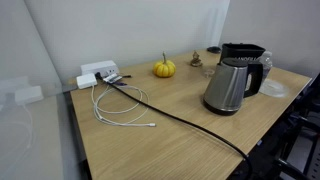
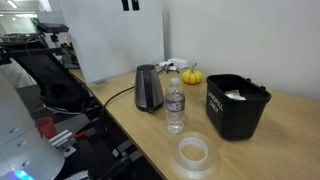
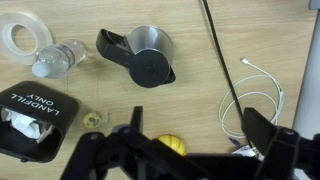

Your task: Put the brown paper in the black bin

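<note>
Tan-brown and crumpled, the small wad of brown paper lies on the pale wooden tabletop (image 3: 190,40), outside the black bin (image 3: 35,120), a black plastic container with a white LANDFILL ONLY label. In the wrist view the paper sits just beside the bin's wall, between it and the little orange-yellow pumpkin (image 3: 176,143). In an exterior view the paper (image 1: 196,60) rests apart from both the pumpkin (image 1: 164,68) and the bin (image 1: 243,50).

The black two-fingered gripper (image 3: 193,118) hangs well above the table, pointing straight down. Its fingers (image 3: 135,122) are spread wide, with nothing between them and nothing touched; the pumpkin shows through the gap below. How the rest of the arm is bent cannot be told.

White crumpled material lies inside the bin. A brushed steel kettle with a black handle (image 3: 140,55), a clear plastic water bottle (image 3: 60,58) and a clear tape roll (image 3: 22,35) stand nearby. A thin black cord (image 3: 222,70) crosses the table beside looped white cable (image 3: 265,95).
</note>
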`<state>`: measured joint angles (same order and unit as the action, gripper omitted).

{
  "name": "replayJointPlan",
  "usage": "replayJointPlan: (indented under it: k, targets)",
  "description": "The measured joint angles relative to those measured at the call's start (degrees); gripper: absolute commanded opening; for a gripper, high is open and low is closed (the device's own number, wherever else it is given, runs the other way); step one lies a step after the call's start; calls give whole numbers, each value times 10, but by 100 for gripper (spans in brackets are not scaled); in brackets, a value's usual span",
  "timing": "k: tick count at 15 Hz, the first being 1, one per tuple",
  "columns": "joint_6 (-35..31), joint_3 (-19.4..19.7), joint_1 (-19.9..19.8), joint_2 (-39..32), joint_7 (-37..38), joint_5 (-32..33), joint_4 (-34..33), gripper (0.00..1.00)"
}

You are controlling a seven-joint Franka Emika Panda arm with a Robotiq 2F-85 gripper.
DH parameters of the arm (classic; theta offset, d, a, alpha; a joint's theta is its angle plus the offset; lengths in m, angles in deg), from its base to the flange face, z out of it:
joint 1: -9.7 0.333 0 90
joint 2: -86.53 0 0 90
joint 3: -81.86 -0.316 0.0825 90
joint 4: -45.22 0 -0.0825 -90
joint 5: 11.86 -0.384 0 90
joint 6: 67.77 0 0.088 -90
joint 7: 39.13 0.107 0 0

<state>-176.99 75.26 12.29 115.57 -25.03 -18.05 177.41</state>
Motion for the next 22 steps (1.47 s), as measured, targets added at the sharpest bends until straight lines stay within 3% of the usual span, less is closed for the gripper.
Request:
replayJointPlan:
  k: [6, 9, 15, 19, 22]
  targets:
    - [-7, 0, -1, -1, 10, 1, 0, 100]
    - [-70, -1, -11, -19, 62, 21, 0, 100]
    - [-205, 3, -68, -128, 181, 82, -33, 100]
    - [-222, 29, -91, -228, 246, 95, -103, 100]
    - [-219, 33, -89, -253, 261, 94, -131, 100]
